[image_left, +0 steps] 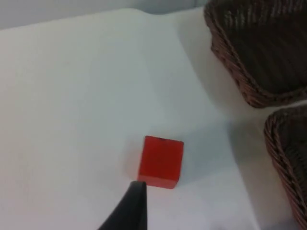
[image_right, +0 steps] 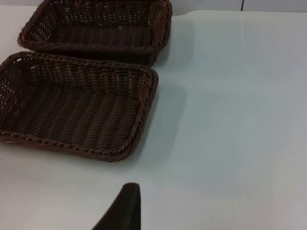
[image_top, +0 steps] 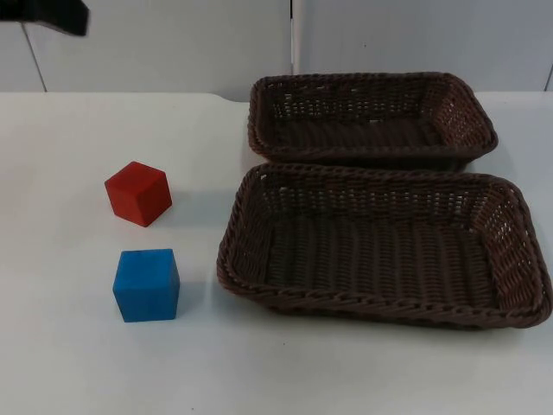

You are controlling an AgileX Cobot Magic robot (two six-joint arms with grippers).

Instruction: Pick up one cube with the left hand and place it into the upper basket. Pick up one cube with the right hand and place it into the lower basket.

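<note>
- The left arm enters at the far left corner of the top view, high above the white table top. In the left wrist view a black fingertip of the left gripper hangs just short of the red cube; whether that gripper is wide or narrow, I cannot tell.
- The red wooden-looking cube sits on the left of the table, turned corner-on, free of any hold. It looks like the left arm's target, being the cube farther back and closer to the upper basket.
- The blue cube stands just nearer than the red one, apart from it and square to the table edge.
- Both cubes lie left of the baskets, so each must travel rightward.
- The lower basket, a large dark brown woven tray, lies right of the cubes, holding nothing.
- The upper basket, smaller and of the same weave, sits behind it, rims nearly touching.
- The right gripper waits to the right of the baskets, one black fingertip over bare table; its opening I cannot tell.
</note>
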